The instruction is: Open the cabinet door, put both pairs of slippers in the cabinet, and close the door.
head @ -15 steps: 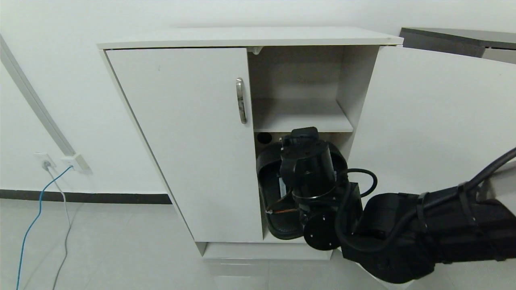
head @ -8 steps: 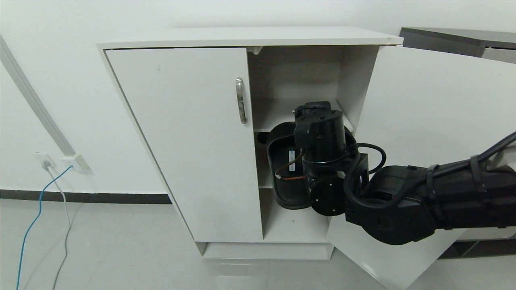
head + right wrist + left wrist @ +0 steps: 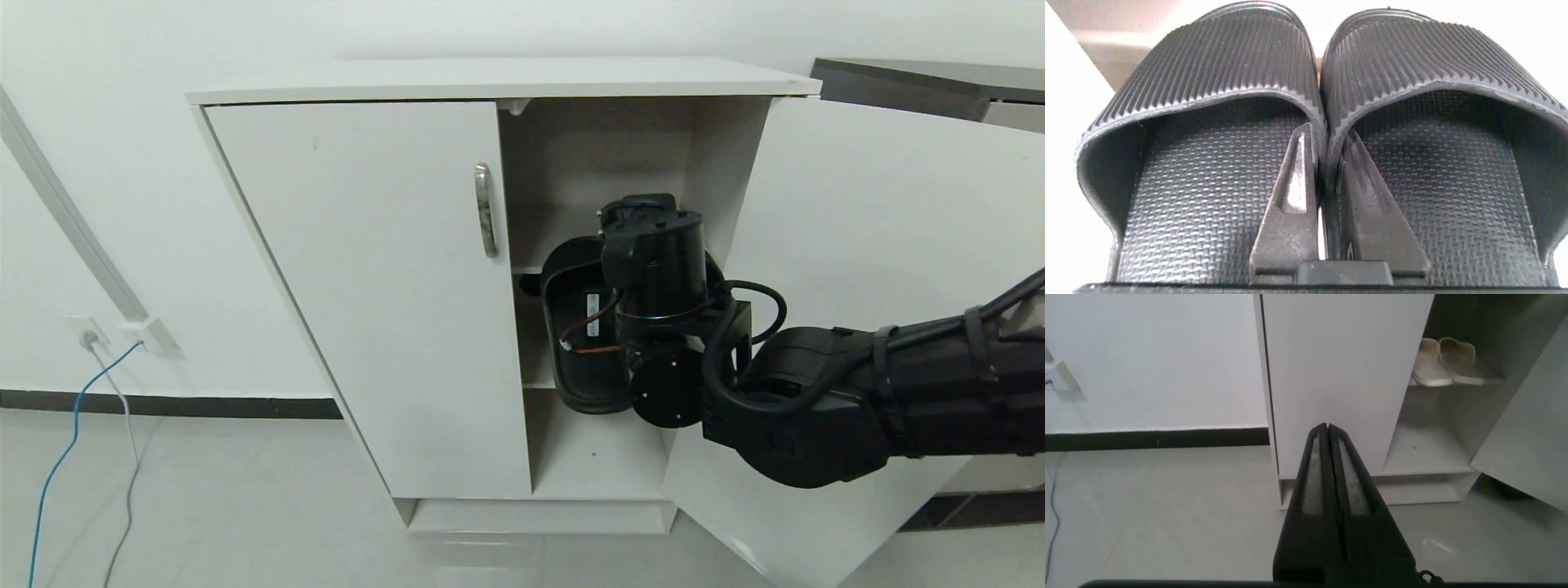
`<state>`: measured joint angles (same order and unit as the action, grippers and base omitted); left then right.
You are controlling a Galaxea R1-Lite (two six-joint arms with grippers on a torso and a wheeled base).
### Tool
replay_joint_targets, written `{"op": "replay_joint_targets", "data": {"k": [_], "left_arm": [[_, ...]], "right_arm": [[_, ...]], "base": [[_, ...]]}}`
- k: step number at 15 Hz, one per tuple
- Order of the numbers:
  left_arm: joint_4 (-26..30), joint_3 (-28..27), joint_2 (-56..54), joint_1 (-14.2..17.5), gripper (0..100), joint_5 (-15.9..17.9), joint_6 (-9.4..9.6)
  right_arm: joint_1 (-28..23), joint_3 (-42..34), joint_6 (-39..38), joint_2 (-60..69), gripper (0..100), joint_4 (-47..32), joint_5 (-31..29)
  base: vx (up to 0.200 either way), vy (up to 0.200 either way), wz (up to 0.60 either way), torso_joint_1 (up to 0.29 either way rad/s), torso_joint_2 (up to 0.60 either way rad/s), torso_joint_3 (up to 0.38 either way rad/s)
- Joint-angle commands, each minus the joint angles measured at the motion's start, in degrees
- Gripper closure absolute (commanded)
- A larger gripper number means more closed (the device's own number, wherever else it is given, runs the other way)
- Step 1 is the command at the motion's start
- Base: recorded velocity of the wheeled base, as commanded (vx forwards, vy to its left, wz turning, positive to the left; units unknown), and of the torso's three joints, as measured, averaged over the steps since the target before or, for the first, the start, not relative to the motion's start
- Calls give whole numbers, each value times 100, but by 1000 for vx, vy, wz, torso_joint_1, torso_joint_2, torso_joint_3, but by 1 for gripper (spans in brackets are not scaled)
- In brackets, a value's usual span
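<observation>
The white cabinet (image 3: 351,286) has its left door shut and its right door (image 3: 865,237) swung wide open. A pair of black ribbed slippers (image 3: 575,327) hangs in the open half, at the height of the middle shelf. My right gripper (image 3: 1325,143) is shut on the black slippers (image 3: 1225,139), pinching their two inner edges together. A pair of beige slippers (image 3: 1449,359) lies on a shelf inside. My left gripper (image 3: 1327,433) is shut and empty, low over the floor in front of the shut door.
A metal handle (image 3: 485,210) sits on the shut left door. A wall socket with a blue and a grey cable (image 3: 82,335) is at the left. Dark-topped furniture (image 3: 922,82) stands behind the open door. Bare tiled floor (image 3: 245,523) lies before the cabinet.
My right arm has lifted the black slippers from in front of the cabinet's bottom compartment up to middle-shelf height. The head camera has shifted slightly.
</observation>
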<state>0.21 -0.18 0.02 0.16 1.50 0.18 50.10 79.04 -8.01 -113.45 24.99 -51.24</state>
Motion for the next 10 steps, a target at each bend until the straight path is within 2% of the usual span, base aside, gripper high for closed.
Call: {"op": "replay_joint_targets", "data": {"k": [1, 5, 10], "left_arm": [[-3, 1, 6, 2, 100, -1, -1], [6, 1, 6, 2, 100, -1, -1], [-3, 1, 6, 2, 100, -1, -1]], "right_arm": [[-9, 23, 1, 24, 100, -3, 0], [-9, 15, 1, 15, 100, -3, 0], [-36, 15, -8, -2, 100, -3, 8]], "base": [[200, 0, 0, 2, 2, 2], [200, 0, 0, 2, 4, 0], [0, 0, 0, 0, 0, 0]]}}
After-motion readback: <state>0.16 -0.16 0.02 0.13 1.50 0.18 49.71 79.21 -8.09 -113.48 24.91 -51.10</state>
